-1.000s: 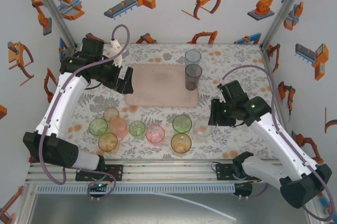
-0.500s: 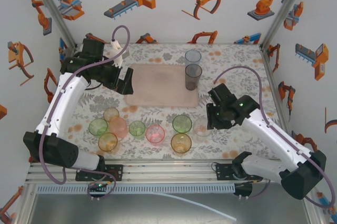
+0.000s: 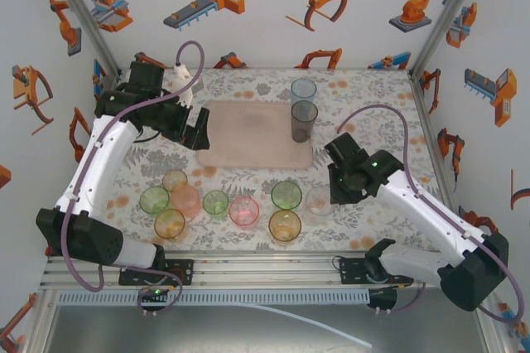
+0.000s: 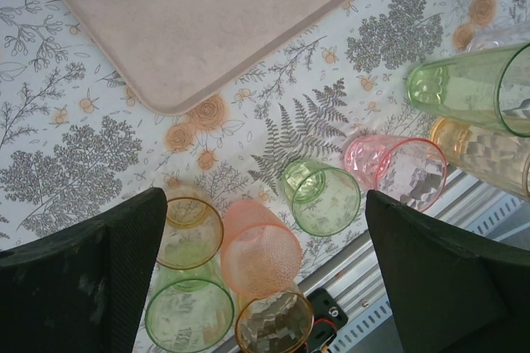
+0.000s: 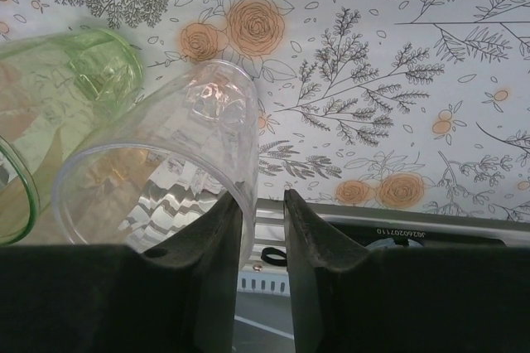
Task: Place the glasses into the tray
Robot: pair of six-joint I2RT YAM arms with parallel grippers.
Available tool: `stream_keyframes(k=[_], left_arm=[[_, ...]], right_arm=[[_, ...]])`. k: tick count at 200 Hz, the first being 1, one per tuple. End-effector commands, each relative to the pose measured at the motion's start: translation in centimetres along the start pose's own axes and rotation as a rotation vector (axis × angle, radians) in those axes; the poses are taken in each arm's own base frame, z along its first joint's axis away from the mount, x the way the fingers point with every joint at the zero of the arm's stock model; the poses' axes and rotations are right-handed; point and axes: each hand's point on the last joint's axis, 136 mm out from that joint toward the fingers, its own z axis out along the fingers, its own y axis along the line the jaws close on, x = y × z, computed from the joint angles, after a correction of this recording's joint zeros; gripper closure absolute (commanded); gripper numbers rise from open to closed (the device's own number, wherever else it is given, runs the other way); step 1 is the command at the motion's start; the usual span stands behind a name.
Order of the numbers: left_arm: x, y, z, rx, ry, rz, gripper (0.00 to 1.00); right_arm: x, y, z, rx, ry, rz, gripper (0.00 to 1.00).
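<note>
The pale pink tray [image 3: 248, 133] [image 4: 207, 13] lies mid-table. A smoky grey glass [image 3: 304, 119] stands on its right edge, and a pale glass [image 3: 303, 89] stands at its back right corner. Several glasses stand in front of it, among them green [image 3: 154, 200], pink [image 3: 243, 210] and amber [image 3: 284, 224]. My right gripper [image 3: 333, 191] [image 5: 261, 195] straddles the rim of the clear glass [image 3: 318, 200] [image 5: 166, 162]. One finger is inside against the wall, and the other is outside with a gap left. My left gripper [image 3: 197, 131] [image 4: 265, 204] hangs wide open at the tray's left end, holding nothing.
A green glass [image 3: 286, 195] [image 5: 50, 104] stands close to the left of the clear one. The metal rail [image 3: 248, 266] runs along the table's near edge just in front of the front glasses. Frame posts and side walls border the table.
My right arm has come down onto the clear glass and its jaws have narrowed around the rim. The left arm has stayed still.
</note>
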Motion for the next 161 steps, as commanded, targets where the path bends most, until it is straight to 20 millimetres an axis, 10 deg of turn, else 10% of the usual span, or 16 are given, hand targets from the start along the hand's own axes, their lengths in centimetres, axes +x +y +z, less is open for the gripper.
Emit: stream_keyframes(k=[1, 161], left_arm=[[0.2, -0.9, -0.6, 0.026, -0.015, 0.003, 0.03], [0.0, -1.1, -0.5, 0.029, -0.016, 0.005, 0.03]], right_arm=[[0.0, -0.5, 0.5, 0.038, -0.011, 0.008, 0.75], [-1.3, -1.2, -0.8, 0.073, -0.078, 0.018, 1.00]])
